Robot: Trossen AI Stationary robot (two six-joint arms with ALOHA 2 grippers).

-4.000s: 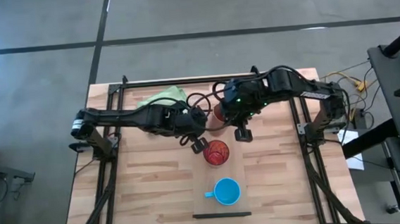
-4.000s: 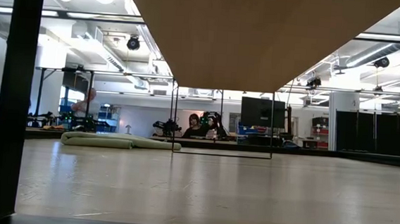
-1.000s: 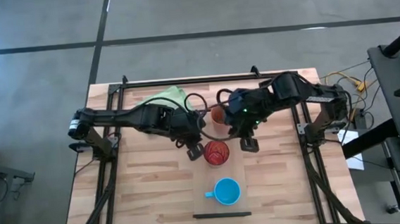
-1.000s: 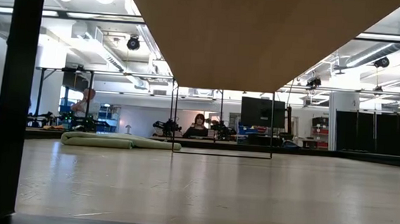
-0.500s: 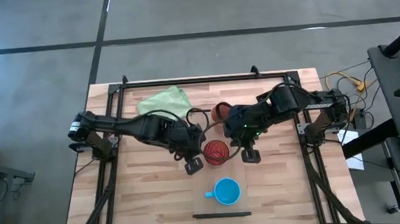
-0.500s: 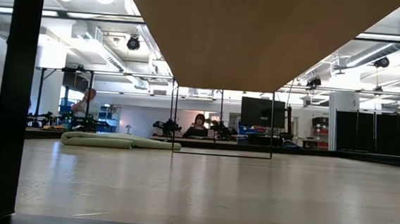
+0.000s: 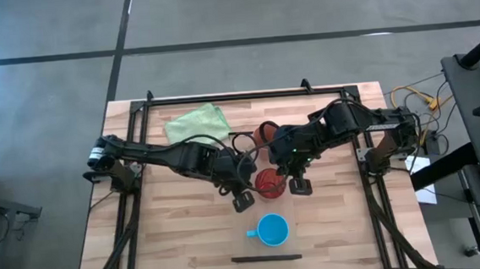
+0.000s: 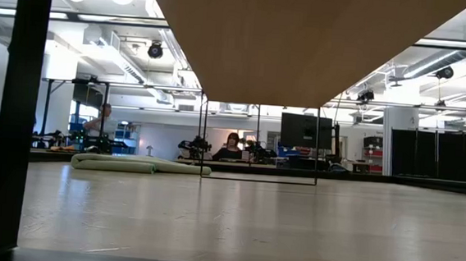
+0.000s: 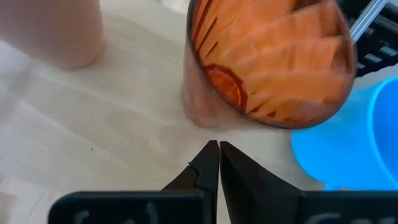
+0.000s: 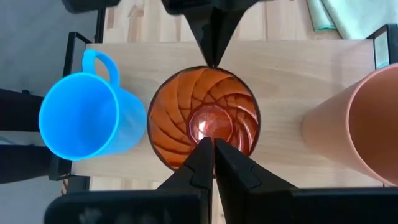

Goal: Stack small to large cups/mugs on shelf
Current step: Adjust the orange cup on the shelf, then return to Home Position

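Note:
The translucent red cup (image 7: 267, 182) stands upright at the middle of the pale shelf board (image 7: 288, 243). The blue mug (image 7: 272, 231) stands on the board nearer the table's near edge. The terracotta cup (image 7: 265, 134) stands toward the far edge. My left gripper (image 7: 243, 200) is shut, just left and near of the red cup (image 9: 273, 68). My right gripper (image 7: 298, 184) is shut, close on the cup's right. In the right wrist view its tips (image 10: 211, 142) show over the cup's mouth (image 10: 205, 118). My left gripper has its shut fingertips (image 10: 214, 61) against the outside of the red cup's rim (image 10: 214, 68), on the cup's left. The fingers slant down from the table's left. The cup stands upright on the shelf. My right gripper: I cannot tell whether its shut fingertips touch the red cup.
A green cloth (image 7: 197, 120) lies at the table's far left, behind my left arm. The shelf's dark end edge (image 7: 265, 257) lies near the table's near edge. The low view shows the tabletop with the green cloth, the shelf's underside and the room beyond, with people far off.
My left gripper has gone toward the table's near edge and then right, toward the red cup, closing on the way. My right gripper has gone a little toward the near edge. The red cup has slid slightly toward the table's right, still upright.

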